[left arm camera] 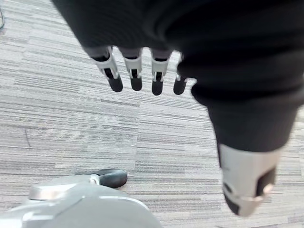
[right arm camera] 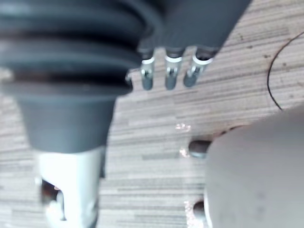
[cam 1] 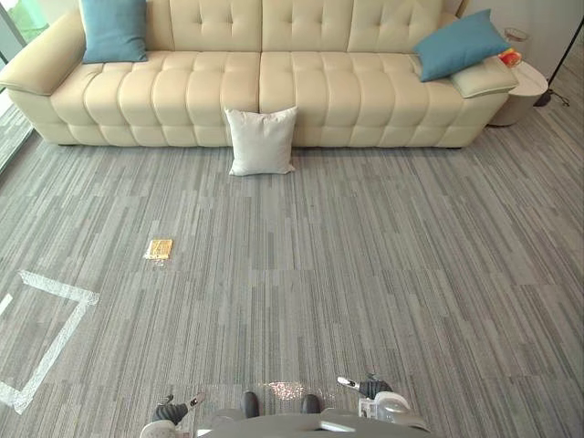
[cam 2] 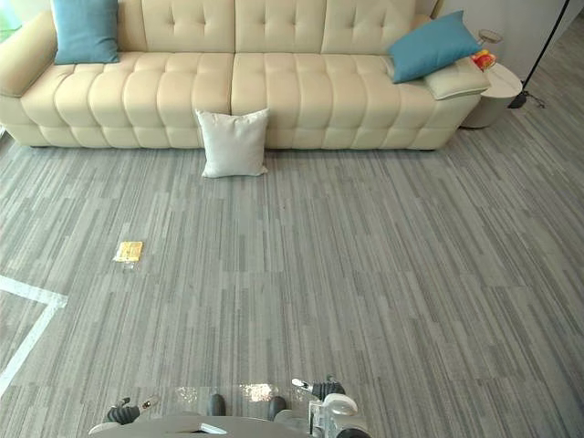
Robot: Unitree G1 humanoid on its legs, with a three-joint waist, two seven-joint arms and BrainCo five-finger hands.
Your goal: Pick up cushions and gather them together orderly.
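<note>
Upper left, a blue cushion (cam 1: 114, 29) sits on the sofa (cam 1: 182, 91). Centre, a white cushion (cam 1: 262, 140) leans against it on the floor. Upper right, a second blue cushion (cam 1: 459, 44). Likely soft and light: grab an edge. Your left hand (left arm camera: 136, 71) and right hand (right arm camera: 169, 71) hang straight-fingered, empty.

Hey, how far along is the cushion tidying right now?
Nothing looks gathered yet. The left hand and right hand hang open, empty, above the carpet. To do: the white cushion stands on it against the sofa front; the left blue cushion and right blue cushion sit at opposite sofa ends.
</note>
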